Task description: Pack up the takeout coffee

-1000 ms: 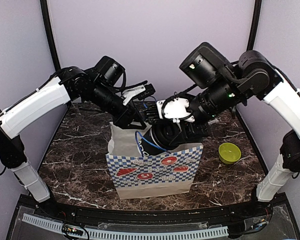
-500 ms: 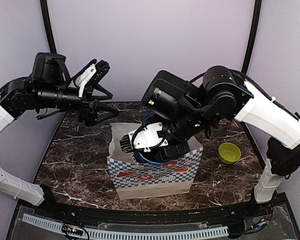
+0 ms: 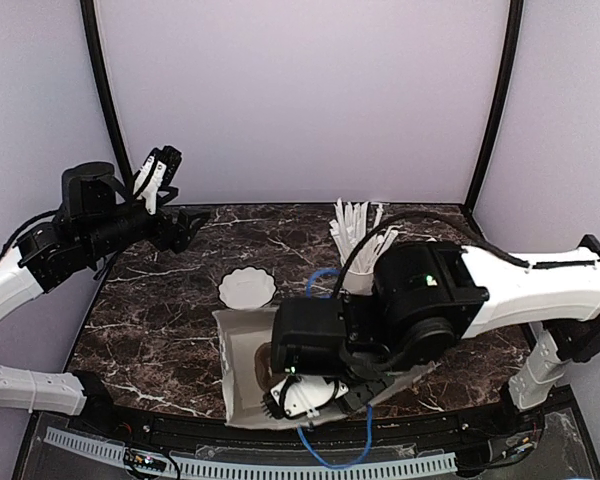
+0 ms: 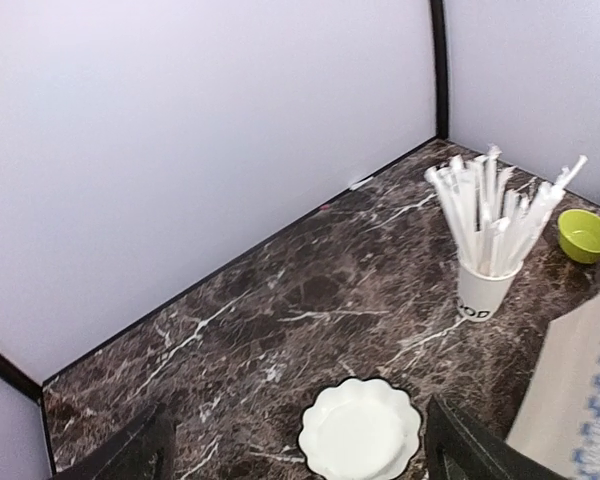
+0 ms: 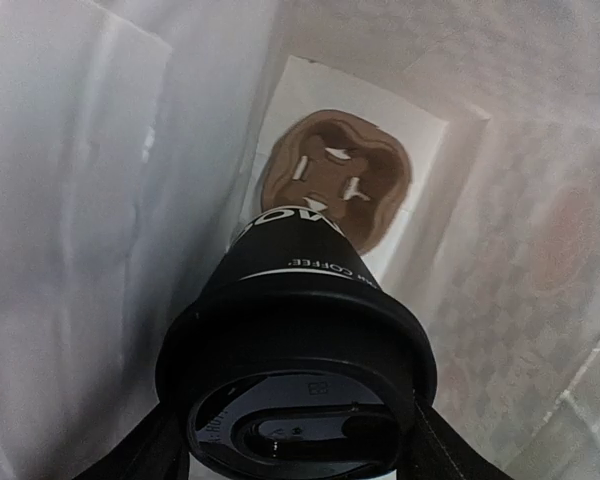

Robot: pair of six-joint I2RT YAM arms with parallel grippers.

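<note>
My right gripper (image 5: 300, 445) is shut on a black paper coffee cup (image 5: 300, 300) with a black lid, its fingers on both sides of the lid rim. It holds the cup inside the white paper bag (image 5: 90, 200), above a brown cup carrier (image 5: 332, 172) on the bag's floor. From above, the right gripper (image 3: 292, 393) reaches down into the bag (image 3: 236, 372) and the cup is hidden. No second black cup shows. My left gripper (image 3: 160, 168) is open and empty, raised at the far left, its fingers (image 4: 140, 455) wide apart above the table.
A white scalloped plate (image 3: 247, 288) lies behind the bag and also shows in the left wrist view (image 4: 360, 432). A white cup of straws (image 4: 486, 290) stands at the back right, with a lime-green bowl (image 4: 585, 236) beyond it. The bag's blue-checked edge (image 4: 580, 390) shows at right.
My right arm has swung down and lowered the cup deep into the bag. My left arm has pulled away from the bag to the far left. The plate and straws are now uncovered.
</note>
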